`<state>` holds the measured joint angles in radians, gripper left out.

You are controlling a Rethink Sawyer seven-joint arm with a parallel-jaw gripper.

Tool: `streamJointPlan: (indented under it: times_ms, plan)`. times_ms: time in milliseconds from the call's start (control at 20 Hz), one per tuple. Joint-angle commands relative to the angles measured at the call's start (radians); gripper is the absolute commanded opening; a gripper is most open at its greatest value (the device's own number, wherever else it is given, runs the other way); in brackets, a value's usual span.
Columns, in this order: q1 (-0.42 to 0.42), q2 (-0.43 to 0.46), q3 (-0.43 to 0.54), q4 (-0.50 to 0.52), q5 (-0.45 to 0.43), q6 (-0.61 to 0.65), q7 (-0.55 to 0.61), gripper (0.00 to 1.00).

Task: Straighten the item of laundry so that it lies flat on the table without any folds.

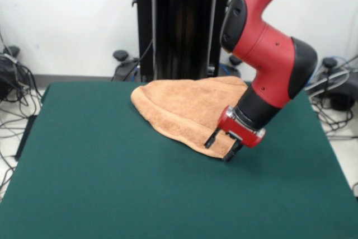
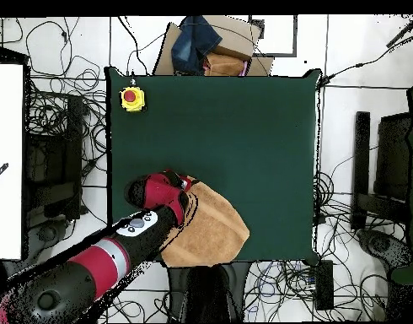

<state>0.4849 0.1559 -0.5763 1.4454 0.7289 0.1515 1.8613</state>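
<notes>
Here we take the towel (image 1: 187, 107) as our landmark: it lies bunched and folded into a rounded, roughly triangular heap near one long edge of the green table (image 1: 112, 183), the edge where the black pedestal column (image 1: 182, 23) stands just behind it. Seen from overhead, a yellow box with a red button (image 2: 132, 99) sits well apart from the towel, at a table corner on the opposite side. Beyond that same opposite edge we see cardboard and a dark blue cloth (image 2: 206, 42) on the floor, and cables (image 1: 14, 90) trail around the table on all sides. Nothing rests on the towel except the robot's own tool. The red arm (image 1: 263, 54) comes down at a slant over the towel's pointed end, wrist tilted. The gripper (image 1: 222, 148) sits at that tip, its two dark fingers (image 1: 212, 138) spread wide, straddling the cloth's edge; they do not pinch it.
</notes>
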Motion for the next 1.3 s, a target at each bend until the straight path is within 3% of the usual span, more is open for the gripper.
streamJointPlan:
  times_ms: [50,400,1300]
  plan:
    - [-0.018,0.038,0.136,0.005,-0.035,-0.031,0.181,1.0]
    - [0.006,0.069,0.108,-0.005,-0.028,-0.004,0.189,1.0]
    - [-0.027,0.074,0.162,-0.002,-0.065,-0.018,0.149,1.0]
